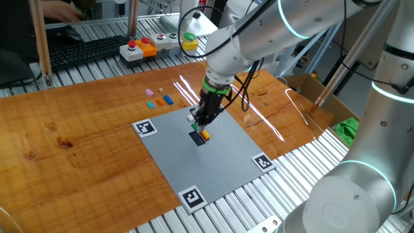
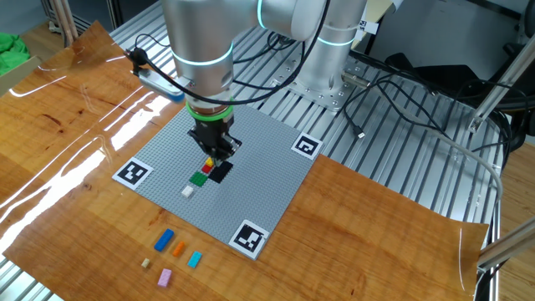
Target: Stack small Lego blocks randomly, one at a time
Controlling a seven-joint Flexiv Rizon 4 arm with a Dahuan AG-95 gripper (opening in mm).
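Hovering over baseplate, gripper closed, empty by look. Small stack just beneath; white brick nearby. Loose bricks wait on wood. Judged light, rigid, slick; pinch flat opposite sides.

You've got no readable text, brand or numbers in either view. Only signs: black-and-white square markers at the corners of the grey baseplate, coded patterns, no letters. Keyboard at the back edge is too small to read its keys; button box shows no legible label.
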